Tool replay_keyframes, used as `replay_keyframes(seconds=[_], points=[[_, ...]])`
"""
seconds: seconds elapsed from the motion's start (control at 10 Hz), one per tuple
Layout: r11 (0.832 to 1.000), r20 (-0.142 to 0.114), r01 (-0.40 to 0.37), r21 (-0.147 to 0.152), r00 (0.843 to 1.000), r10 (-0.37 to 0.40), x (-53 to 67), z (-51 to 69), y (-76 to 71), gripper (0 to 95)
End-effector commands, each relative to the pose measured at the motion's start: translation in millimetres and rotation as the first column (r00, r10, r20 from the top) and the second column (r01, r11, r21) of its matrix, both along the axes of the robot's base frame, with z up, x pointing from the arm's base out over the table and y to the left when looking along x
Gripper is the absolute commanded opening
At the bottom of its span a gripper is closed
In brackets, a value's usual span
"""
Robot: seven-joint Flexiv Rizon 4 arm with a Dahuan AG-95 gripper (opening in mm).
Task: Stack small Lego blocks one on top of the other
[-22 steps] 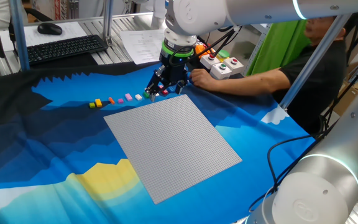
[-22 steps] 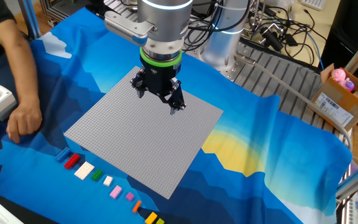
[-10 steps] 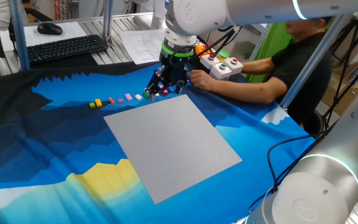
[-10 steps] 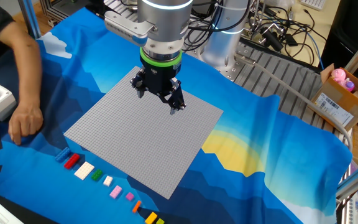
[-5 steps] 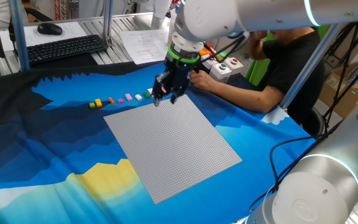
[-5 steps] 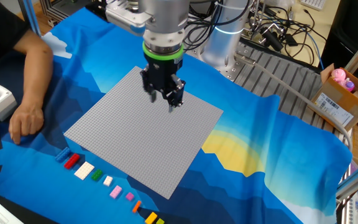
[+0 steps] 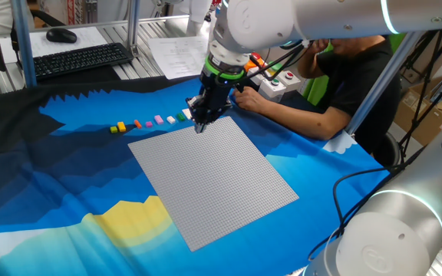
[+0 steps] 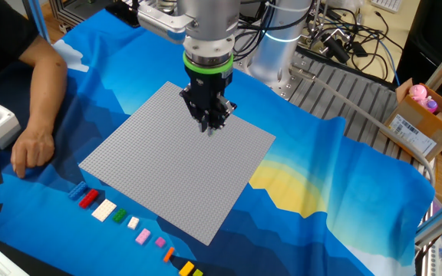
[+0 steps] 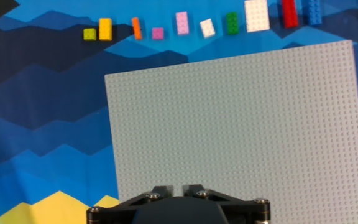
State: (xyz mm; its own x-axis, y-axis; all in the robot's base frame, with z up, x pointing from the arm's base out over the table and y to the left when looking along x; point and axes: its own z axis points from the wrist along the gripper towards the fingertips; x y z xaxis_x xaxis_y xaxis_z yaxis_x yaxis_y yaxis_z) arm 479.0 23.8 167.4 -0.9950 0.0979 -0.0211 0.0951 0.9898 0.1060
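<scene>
10 small Lego blocks (image 9: 183, 22), mixed colours, 1 row

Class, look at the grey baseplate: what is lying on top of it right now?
No bricks lie on the grey baseplate; only bare studs show. The small Lego blocks sit beside it on the cloth. The gripper hides a small patch.

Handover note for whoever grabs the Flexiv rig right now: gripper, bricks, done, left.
Gripper: shut, nothing between the fingers, pointing down above the grey baseplate.
Small Lego blocks: all loose in one row on the blue cloth beside the baseplate; from the hand view green, yellow, orange, two pink, white, green, large white, red, blue. None touching another on top.
Person's hand rests on the cloth near the red and blue end of the row.
Done: nothing stacked, no brick picked.
Left: every pick and every stack.
</scene>
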Motion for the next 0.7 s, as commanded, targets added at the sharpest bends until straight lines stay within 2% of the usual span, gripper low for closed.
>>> replay_keyframes(seconds=[0.1, 0.2, 0.4, 0.5, 0.6, 0.7], points=[[1.000, 0.001, -0.010, -0.001, 1.000, 0.010, 0.3, -0.8, -0.4, 0.0], [1.000, 0.004, -0.015, -0.004, 1.000, 0.015, 2.3, -2.6, -0.7, 0.0], [0.997, 0.008, -0.061, -0.046, 0.998, 0.062, 31.3, -12.3, -11.6, 0.0], [0.995, 0.000, -0.080, -0.056, 0.997, 0.080, 60.2, -14.8, -25.1, 0.0], [0.995, -0.002, -0.082, -0.055, 0.997, 0.083, 66.8, -15.4, -28.5, 0.0], [0.994, -0.008, -0.091, -0.062, 0.996, 0.090, 96.4, -18.7, -46.0, 0.0]])
